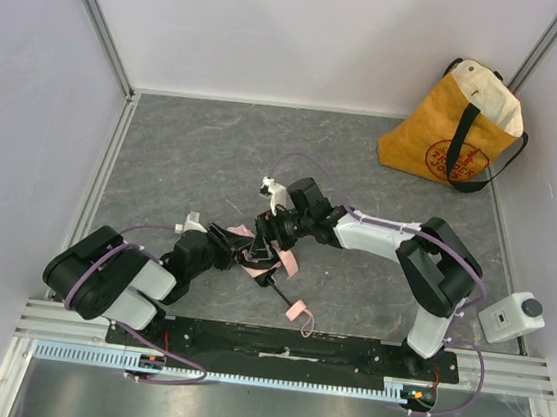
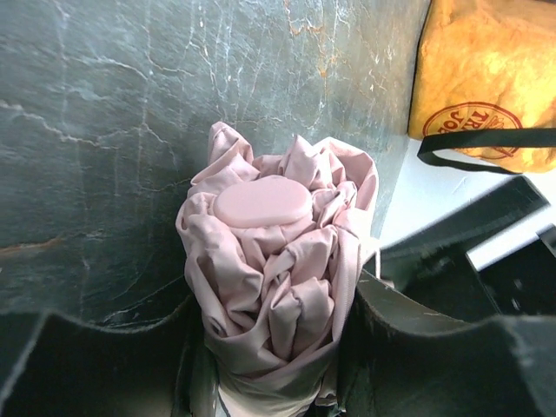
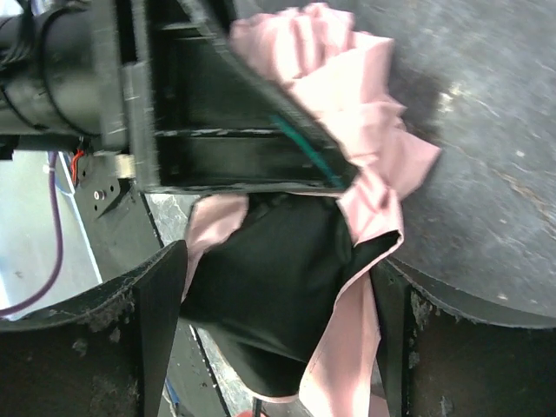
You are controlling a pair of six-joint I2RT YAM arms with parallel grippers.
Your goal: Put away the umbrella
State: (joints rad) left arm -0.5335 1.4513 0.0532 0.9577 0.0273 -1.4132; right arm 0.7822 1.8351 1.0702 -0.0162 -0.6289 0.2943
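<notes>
The umbrella [image 1: 287, 262] lies collapsed at the table's middle, pale pink fabric bunched. Its thin black shaft [image 1: 279, 291] runs toward the near edge and ends in the small pink handle [image 1: 296, 310]. My left gripper [image 1: 232, 249] is shut on the bunched canopy. In the left wrist view [image 2: 274, 347] the fabric fills the gap between the jaws, and the umbrella's round pink cap [image 2: 262, 201] faces the camera. My right gripper [image 1: 271, 239] is open. In the right wrist view [image 3: 278, 321] its jaws straddle a loose fold of the umbrella [image 3: 373, 113], pink outside and black inside. The fold touches the right finger [image 3: 417, 339].
A yellow tote bag [image 1: 448, 137] with black straps leans in the far right corner and also shows in the left wrist view [image 2: 486, 78]. A small white device [image 1: 511, 316] sits at the right near edge. Grey walls enclose the table on three sides.
</notes>
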